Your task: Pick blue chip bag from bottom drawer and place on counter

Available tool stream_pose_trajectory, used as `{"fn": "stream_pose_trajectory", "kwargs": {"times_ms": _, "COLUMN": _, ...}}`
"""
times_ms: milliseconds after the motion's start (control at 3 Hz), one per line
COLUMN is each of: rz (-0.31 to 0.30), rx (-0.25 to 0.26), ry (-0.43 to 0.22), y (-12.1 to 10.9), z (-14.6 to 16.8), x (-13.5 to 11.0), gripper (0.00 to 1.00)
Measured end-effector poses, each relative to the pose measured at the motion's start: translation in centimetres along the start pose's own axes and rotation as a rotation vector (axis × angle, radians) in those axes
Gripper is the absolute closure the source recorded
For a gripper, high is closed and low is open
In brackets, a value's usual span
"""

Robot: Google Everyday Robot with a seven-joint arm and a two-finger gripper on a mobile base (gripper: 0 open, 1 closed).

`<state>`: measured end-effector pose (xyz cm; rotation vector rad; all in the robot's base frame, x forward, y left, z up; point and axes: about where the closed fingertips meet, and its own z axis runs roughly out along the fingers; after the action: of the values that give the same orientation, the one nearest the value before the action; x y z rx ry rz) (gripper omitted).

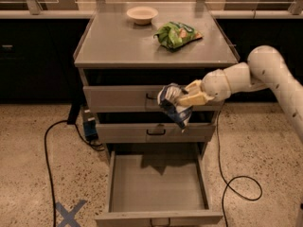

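Observation:
The blue chip bag (172, 106), dark blue with white and silver patches, hangs in the air in front of the upper drawers. My gripper (183, 98) is shut on the bag's upper right side, with the white arm reaching in from the right. The bottom drawer (158, 186) is pulled out below, its flat grey floor bare. The counter (118, 41) is the grey top of the cabinet, above and behind the bag.
A bright green snack bag (177, 34) and a pale bowl (142, 14) sit on the counter's far half. Two shut drawers with dark loop handles (156, 132) lie behind the bag. Black cables (47, 145) trail on the speckled floor on both sides; a blue tape X (70, 213) is at lower left.

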<state>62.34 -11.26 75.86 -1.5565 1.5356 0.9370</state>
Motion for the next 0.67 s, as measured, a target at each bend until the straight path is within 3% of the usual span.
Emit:
{"fn": "stream_pose_trajectory", "kwargs": {"times_ms": 333, "rz": -0.043, "rx": -0.009, "ry": -0.017, "y": -2.8, "z": -1.5, "x": -4.1, "gripper": 1.0}}
{"fn": "stream_pose_trajectory", "kwargs": {"times_ms": 667, "rz": -0.073, "rx": 0.014, "ry": -0.035, "y": -5.5, "z": -3.2, "x": -7.4, "gripper": 1.0}}
